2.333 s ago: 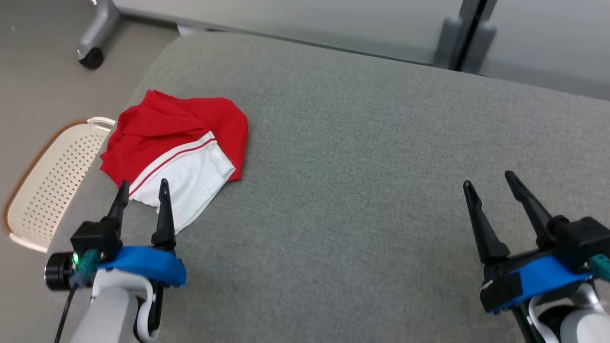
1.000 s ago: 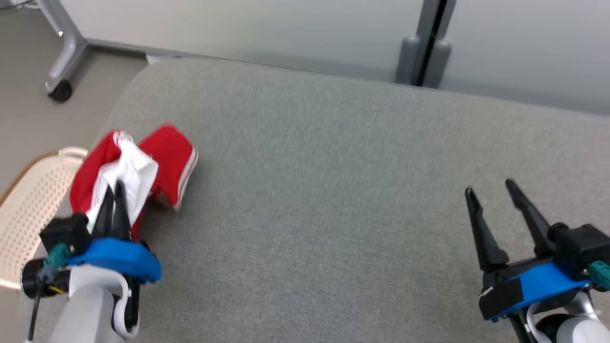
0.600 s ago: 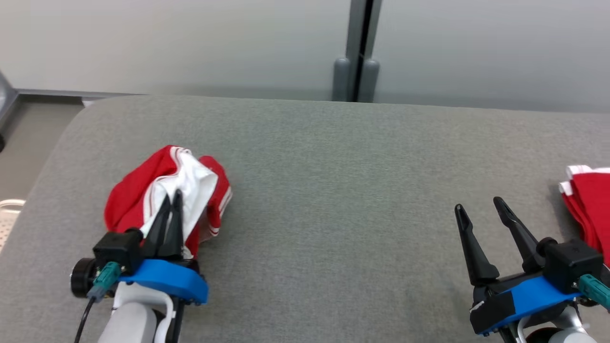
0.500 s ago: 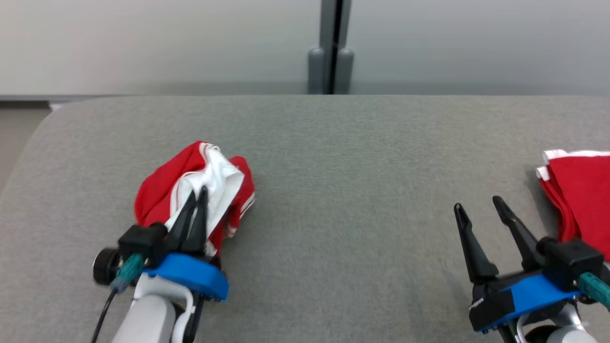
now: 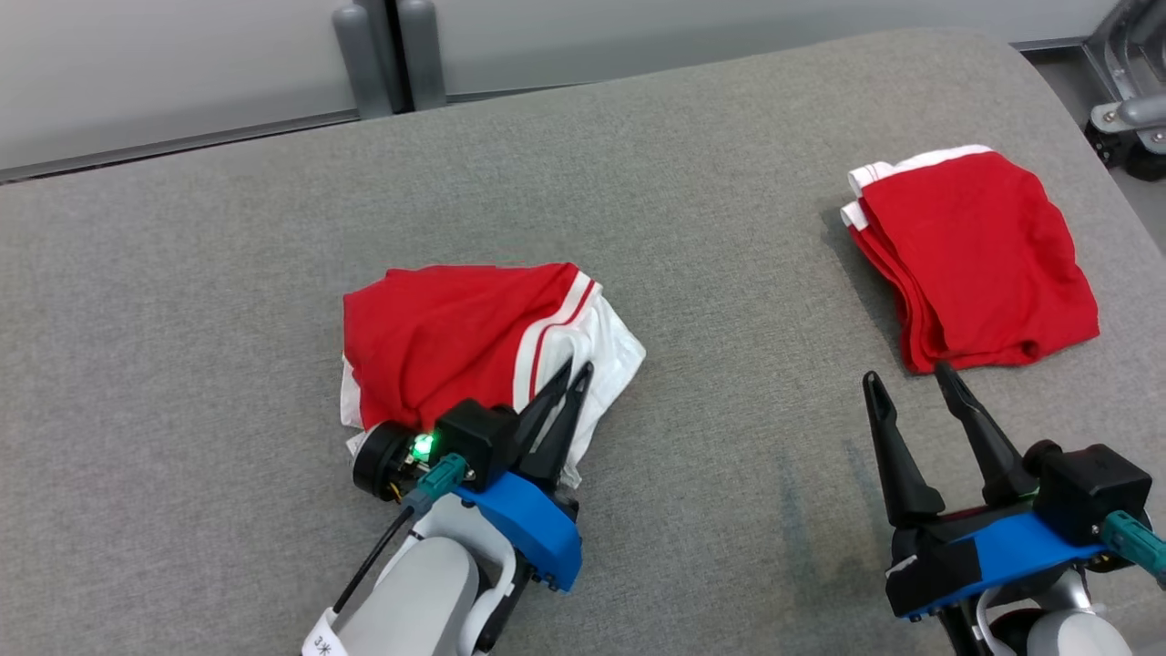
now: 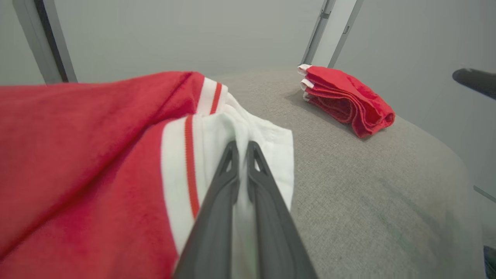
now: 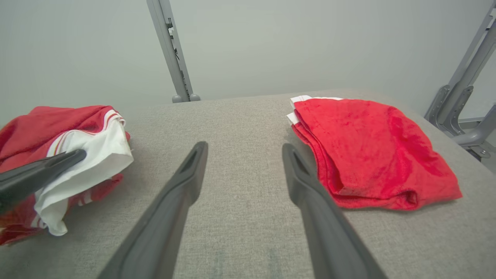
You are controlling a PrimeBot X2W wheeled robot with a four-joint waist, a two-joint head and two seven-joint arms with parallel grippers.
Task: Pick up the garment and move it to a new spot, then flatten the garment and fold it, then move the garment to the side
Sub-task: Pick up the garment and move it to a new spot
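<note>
Nearest the robot, the right gripper (image 5: 905, 372) hangs over the grey table (image 5: 710, 228), jaws wide and empty. Just ahead, the left gripper (image 5: 577, 366) has its jaws pinched on the white edge of the red-and-white garment (image 5: 437, 337), bunched mid-table. Farther right lies a folded red garment (image 5: 984, 264).

Left pincer (image 5: 578, 366) tight on crumpled red-and-white garment (image 5: 437, 337); right pincer (image 5: 906, 372) agape near folded red cloth (image 5: 984, 260)
</note>
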